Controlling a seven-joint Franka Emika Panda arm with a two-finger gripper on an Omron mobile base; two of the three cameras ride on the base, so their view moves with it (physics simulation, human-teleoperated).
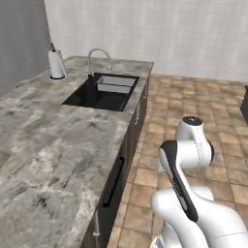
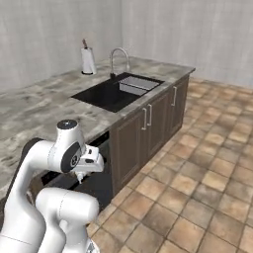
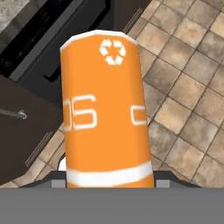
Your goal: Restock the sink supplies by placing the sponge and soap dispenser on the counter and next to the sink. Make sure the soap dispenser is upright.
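Orange soap dispenser (image 3: pixel 105 109) gripped in the pincer (image 3: pixel 109 183), held low over the tiled floor (image 3: pixel 188 78)

Clamped at the bottom of the hand view, the pincer holds the bottle at the end nearest the camera, so its orange body with white lettering and a recycling mark juts away toward the floor tiles and the dark cabinet fronts (image 3: pixel 26 131) beside them. In the right base view the white arm (image 2: pixel 59 153) bends low in front of the cabinets, its wrist reaching above the edge of the marbled worktop (image 2: pixel 44 106). Farther along that worktop lies the black sink (image 1: pixel 104 92) with its chrome faucet (image 1: pixel 98 58) and a grey rack insert; a white paper-towel roll (image 1: pixel 56 63) stands near the wall, just beyond the basin's far corner
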